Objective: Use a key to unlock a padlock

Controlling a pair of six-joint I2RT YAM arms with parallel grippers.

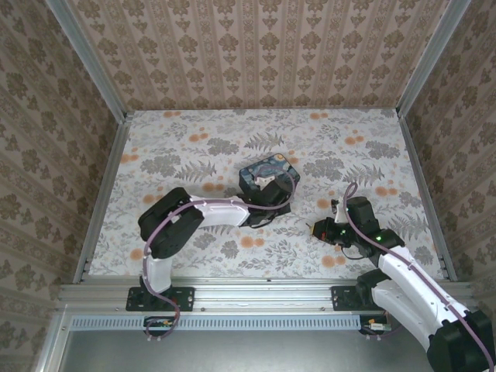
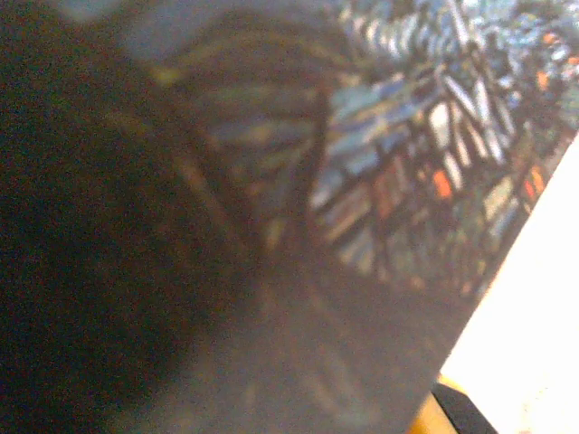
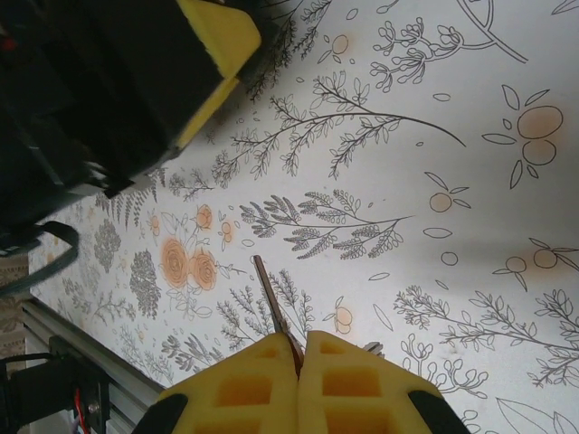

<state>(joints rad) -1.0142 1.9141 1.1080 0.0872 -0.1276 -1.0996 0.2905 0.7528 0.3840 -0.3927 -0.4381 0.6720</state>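
A dark blue patterned box is on the flowered table (image 1: 194,139), a little behind the middle. My left gripper (image 1: 267,186) reaches onto it from the left. In the left wrist view the box (image 2: 380,181) sits blurred right against the camera, and a yellow fingertip (image 2: 432,411) presses on its lower edge. My right gripper (image 1: 324,229) hovers to the right of the box and points toward it. It is shut (image 3: 301,342) on the key (image 3: 270,294), whose thin brown blade sticks out from between the yellow pads.
Patterned walls (image 1: 46,155) close in the table on the left, back and right. A metal rail (image 1: 256,293) runs along the near edge. The left arm's black body with a yellow pad (image 3: 213,41) shows at the upper left of the right wrist view.
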